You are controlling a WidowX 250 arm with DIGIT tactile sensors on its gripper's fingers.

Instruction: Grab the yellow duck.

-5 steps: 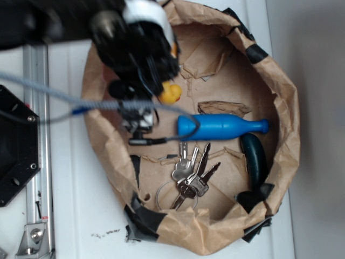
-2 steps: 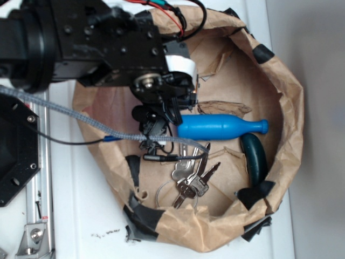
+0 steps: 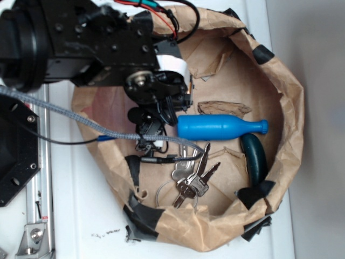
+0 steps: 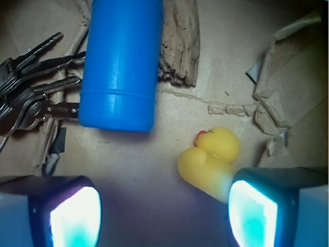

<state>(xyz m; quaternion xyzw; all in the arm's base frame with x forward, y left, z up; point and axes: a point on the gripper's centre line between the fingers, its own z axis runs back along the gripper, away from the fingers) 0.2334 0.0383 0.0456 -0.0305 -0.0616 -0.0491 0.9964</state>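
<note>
While gripper [image 4: 164, 211] gapes wide, holding nothing | yellow duck [image 4: 209, 160] touches one finger | blue bottle [image 4: 121, 62] near

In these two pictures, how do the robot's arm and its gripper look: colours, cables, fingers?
The arm is black, blocky, with small screws and a round metal hub. Red and black wires loop over its top, and a grey braided cable crosses below it. In the wrist view the gripper has two dark fingers whose inner pads glow pale cyan-white.
</note>
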